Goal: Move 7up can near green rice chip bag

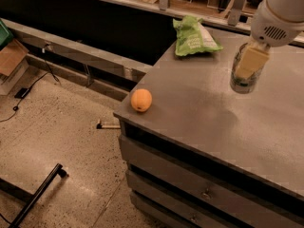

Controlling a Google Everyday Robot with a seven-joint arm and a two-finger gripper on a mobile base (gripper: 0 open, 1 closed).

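1. 7up can [240, 82]: small silver can, upright, over the right part of the tabletop, gripped by the tool. Its base hangs clear of the surface. A faint dark patch on the surface below and to its left suggests it is lifted.
2. Tool [248, 68]: closed on the can from above. One cream finger [251, 60] lies down the can's near side and the other is hidden behind it. The white wrist housing sits directly above, at the upper right.
3. Green rice chip bag [194, 38]: light green, lying flat near the far left corner of the tabletop. It is left of and beyond the can, apart from it.
4. Tabletop [199, 122]: grey and flat, with bare surface between can and bag. Drawers [190, 184] sit under its front edge.
5. Orange [141, 100]: near the left front edge, well apart from both can and bag, and off the line between them.
6. Step in hand (judged): carrying the can toward the bag.
   - Keep the can upright and the grip firm, and travel left and away at low height.
   - Stop just short of the bag's near right edge so neither can nor finger presses on the plastic.
   - Seat the base flat before releasing.
   - Withdraw straight up so the can is not tipped.
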